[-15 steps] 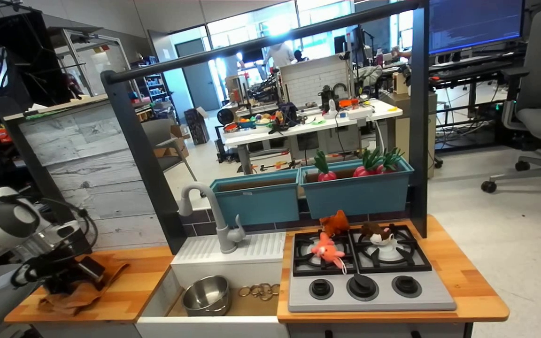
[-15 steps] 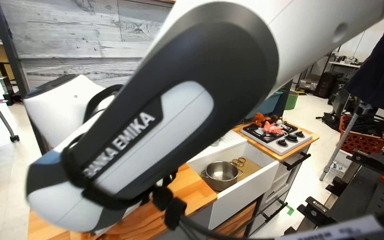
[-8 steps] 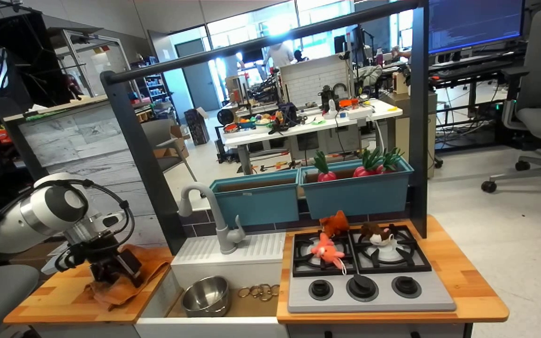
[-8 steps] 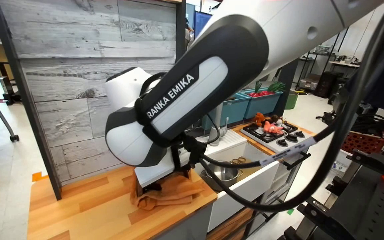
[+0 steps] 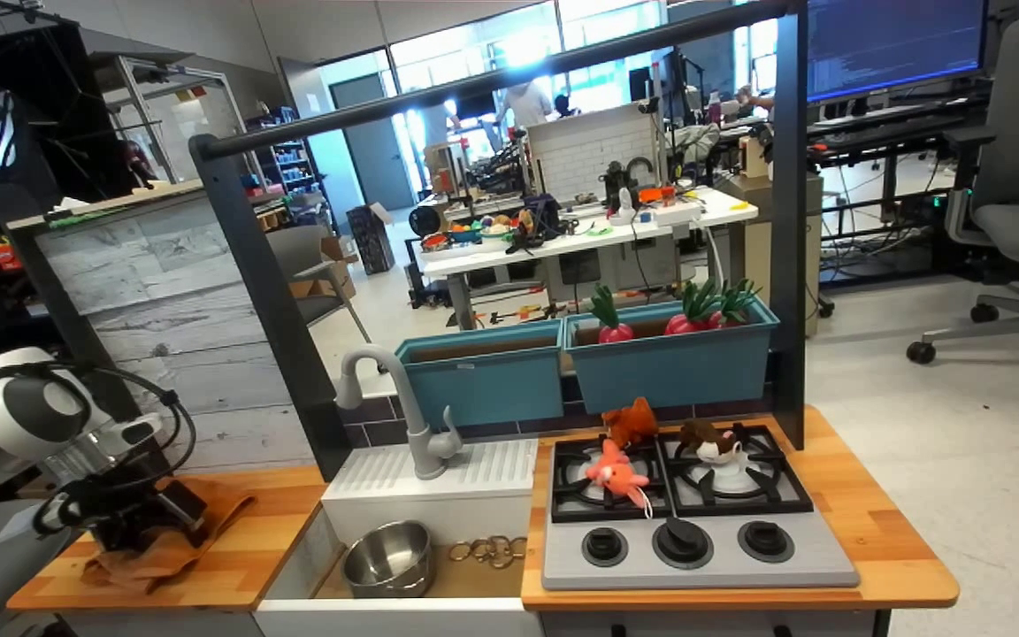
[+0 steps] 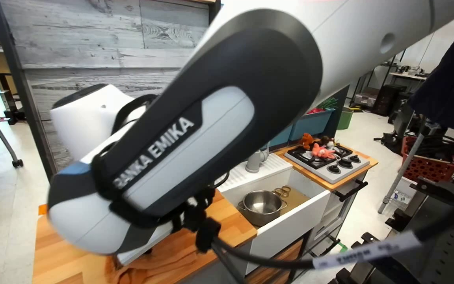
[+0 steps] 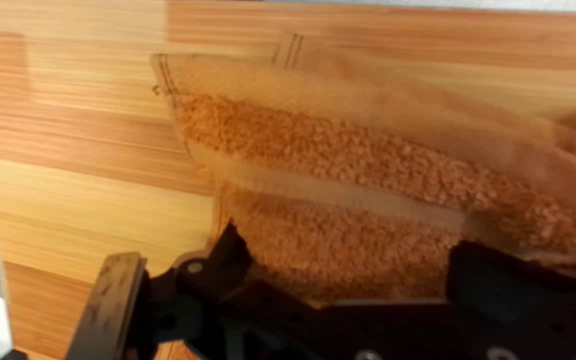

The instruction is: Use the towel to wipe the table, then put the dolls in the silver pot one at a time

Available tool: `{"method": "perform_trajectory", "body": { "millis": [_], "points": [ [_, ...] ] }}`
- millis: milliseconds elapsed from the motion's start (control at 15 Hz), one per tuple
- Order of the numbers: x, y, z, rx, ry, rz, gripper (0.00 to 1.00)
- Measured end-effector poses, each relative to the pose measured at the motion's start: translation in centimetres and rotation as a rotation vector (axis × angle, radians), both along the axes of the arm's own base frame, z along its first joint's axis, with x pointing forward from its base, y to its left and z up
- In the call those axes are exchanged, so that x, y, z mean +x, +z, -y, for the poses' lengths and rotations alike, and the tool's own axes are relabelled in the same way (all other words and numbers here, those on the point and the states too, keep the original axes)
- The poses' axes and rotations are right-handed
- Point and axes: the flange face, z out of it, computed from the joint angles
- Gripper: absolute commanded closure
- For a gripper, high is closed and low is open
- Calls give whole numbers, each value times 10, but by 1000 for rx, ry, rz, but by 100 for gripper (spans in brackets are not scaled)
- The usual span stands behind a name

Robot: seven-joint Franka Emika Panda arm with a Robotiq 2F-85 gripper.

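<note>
The orange towel (image 5: 228,502) lies bunched on the left wooden part of the table (image 5: 266,553), its folds filling the middle of the wrist view (image 7: 318,150). My gripper (image 7: 346,242) presses down onto it with its fingers wide apart and cloth spread under and between them. In an exterior view the arm hides most of the gripper. Three dolls sit at the stove: a pink one (image 5: 617,473), a rust-orange one (image 5: 632,420) and a brown-and-white one (image 5: 709,441). The silver pot (image 5: 390,559) stands in the sink; its visible inside holds nothing.
Beside the pot, metal rings (image 5: 492,549) lie on the sink floor. The grey faucet (image 5: 408,411) rises behind the sink. Dark posts (image 5: 257,283) and a wood-plank panel (image 6: 93,51) border the left counter. Teal planters (image 5: 673,363) stand behind the stove (image 5: 695,562).
My gripper first slid right toward the sink, then back left, and the towel travelled with it both times. The fingers have stayed apart. Dolls and pot have not moved.
</note>
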Motion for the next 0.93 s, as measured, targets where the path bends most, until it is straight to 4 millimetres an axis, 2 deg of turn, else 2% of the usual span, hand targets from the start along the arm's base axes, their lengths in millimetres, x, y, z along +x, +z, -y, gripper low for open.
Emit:
{"method": "perform_trajectory", "body": {
  "millis": [133,267,400,467,600,933],
  "points": [
    [-19,1,-41,41,73,51,0],
    [-34,1,-70,72,125,94,0],
    [-36,0,-71,72,132,106,0],
    [-32,0,-64,69,119,104,0],
    [-16,-1,-35,35,42,86,0],
    [30,-1,68,-15,-181,29,0]
  ]
}}
